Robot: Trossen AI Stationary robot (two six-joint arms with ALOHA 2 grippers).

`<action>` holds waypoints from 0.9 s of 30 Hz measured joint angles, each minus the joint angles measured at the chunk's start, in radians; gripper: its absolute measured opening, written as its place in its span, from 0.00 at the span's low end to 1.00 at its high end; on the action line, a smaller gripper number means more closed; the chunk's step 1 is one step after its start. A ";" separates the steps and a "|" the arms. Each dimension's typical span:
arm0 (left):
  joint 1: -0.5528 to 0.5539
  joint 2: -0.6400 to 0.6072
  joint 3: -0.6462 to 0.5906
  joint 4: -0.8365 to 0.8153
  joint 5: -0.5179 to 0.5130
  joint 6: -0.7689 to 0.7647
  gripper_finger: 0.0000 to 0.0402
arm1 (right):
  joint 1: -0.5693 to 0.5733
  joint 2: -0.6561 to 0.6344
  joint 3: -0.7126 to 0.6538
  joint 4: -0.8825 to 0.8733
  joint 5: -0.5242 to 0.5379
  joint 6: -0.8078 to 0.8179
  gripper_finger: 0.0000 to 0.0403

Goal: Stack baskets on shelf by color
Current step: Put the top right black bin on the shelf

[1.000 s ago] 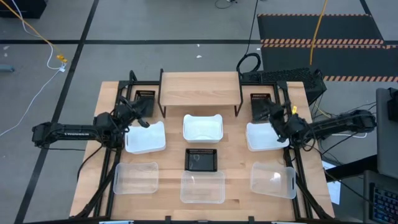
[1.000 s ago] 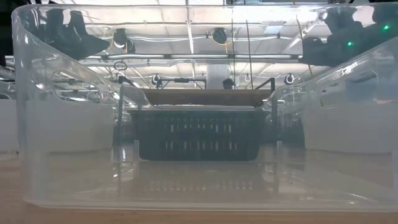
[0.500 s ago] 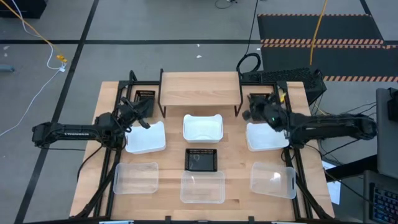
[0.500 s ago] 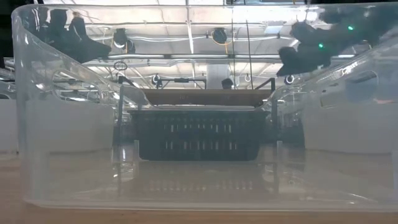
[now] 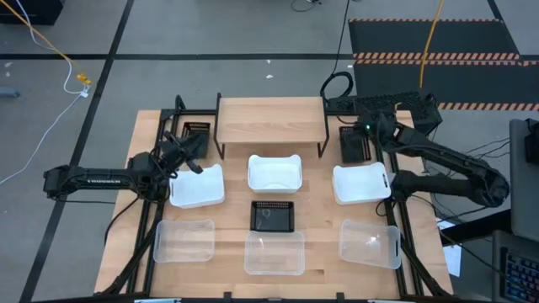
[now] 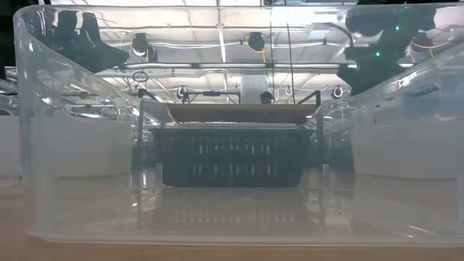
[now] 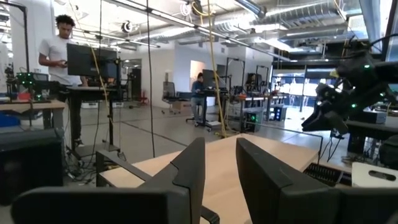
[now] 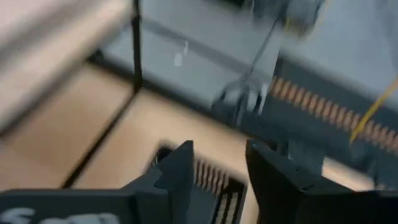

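The wooden shelf (image 5: 269, 122) stands at the far middle with nothing on it. In front of it sit three white baskets (image 5: 274, 172), (image 5: 198, 185), (image 5: 360, 183), three clear baskets (image 5: 274, 251) along the near edge, and a black basket (image 5: 274, 215) at the centre. Two more black baskets stand beside the shelf, one on its left (image 5: 196, 135) and one on its right (image 5: 354, 145). My left gripper (image 5: 190, 158) hovers open over the left white basket's far edge. My right gripper (image 8: 217, 149) hangs open above the right black basket (image 8: 211, 180), touching nothing.
Black frame rails (image 5: 396, 219) run along both table sides. A clear basket's wall (image 6: 72, 145) fills the low view, with the centre black basket (image 6: 230, 156) behind it. People stand in the room beyond the table (image 7: 59, 56).
My right gripper has left the far edge of the right white basket, swung first toward the shelf's right leg, then gone toward the table's far edge until it stands over the right black basket. No basket has moved.
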 joint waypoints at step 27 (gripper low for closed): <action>0.000 0.000 0.000 -0.014 -0.001 0.029 0.23 | -0.235 0.230 -0.120 -0.118 -0.189 0.105 0.48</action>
